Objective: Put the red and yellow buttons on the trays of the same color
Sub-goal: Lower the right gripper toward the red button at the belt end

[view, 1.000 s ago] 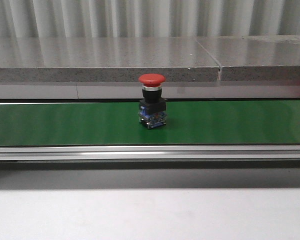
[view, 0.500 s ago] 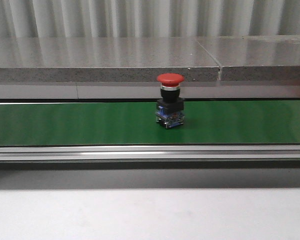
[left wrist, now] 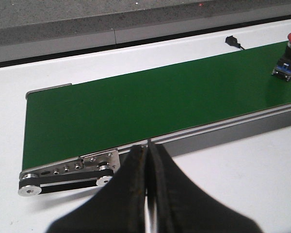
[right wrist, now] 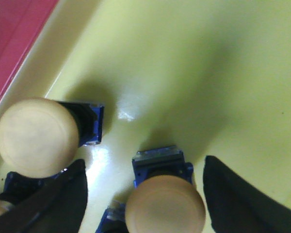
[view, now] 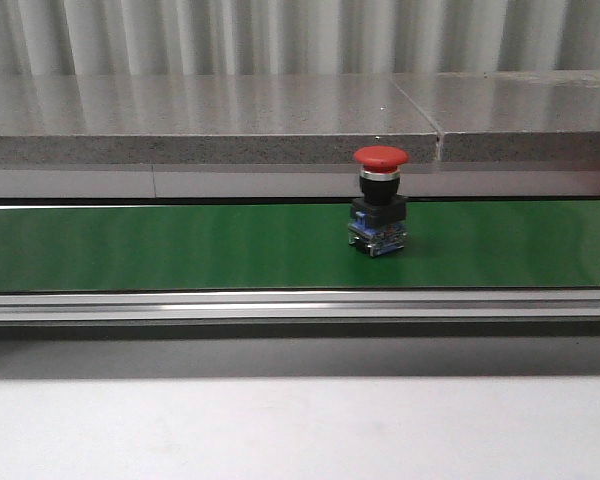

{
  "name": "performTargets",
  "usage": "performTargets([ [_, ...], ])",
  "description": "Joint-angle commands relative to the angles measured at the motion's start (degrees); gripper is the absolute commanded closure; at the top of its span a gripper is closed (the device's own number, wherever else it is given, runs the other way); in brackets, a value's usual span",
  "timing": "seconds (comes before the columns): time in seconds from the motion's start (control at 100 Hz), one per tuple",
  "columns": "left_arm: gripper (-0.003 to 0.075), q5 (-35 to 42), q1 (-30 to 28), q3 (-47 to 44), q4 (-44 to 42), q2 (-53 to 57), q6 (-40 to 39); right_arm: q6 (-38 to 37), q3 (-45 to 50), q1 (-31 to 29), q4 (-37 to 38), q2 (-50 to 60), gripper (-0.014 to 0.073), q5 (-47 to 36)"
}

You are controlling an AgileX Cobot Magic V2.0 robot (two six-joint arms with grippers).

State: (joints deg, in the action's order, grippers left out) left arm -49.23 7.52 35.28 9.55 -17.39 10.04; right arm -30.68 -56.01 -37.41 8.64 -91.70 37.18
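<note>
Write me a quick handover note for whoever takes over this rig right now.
Left gripper: shut, empty, near the belt's end.
Right gripper: open over the yellow tray, straddling a yellow button standing there; another yellow button stands beside it.
Red button: upright on the green belt, riding toward the right.
Done: at least two yellow buttons in the tray.
Left: red button to the red tray.

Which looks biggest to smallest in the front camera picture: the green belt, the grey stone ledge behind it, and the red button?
1. Grey stone ledge and green belt: both span the picture, too alike to rank.
2. Red button: clearly smallest.
</note>
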Motion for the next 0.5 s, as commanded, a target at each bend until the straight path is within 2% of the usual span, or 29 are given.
performTargets([
  [0.0,0.0741,3.5,0.5,1.5,1.2,-0.5,-0.2,0.7,-1.1,-0.5,1.2,2.3,0.0076,-1.8],
  [0.33,0.0741,3.5,0.5,1.5,1.2,-0.5,-0.2,3.1,-1.1,-0.3,1.7,11.2,0.0076,0.3],
  [0.49,0.0741,3.5,0.5,1.5,1.2,-0.5,-0.2,6.5,-1.1,2.1,1.0,17.1,0.0076,3.6],
])
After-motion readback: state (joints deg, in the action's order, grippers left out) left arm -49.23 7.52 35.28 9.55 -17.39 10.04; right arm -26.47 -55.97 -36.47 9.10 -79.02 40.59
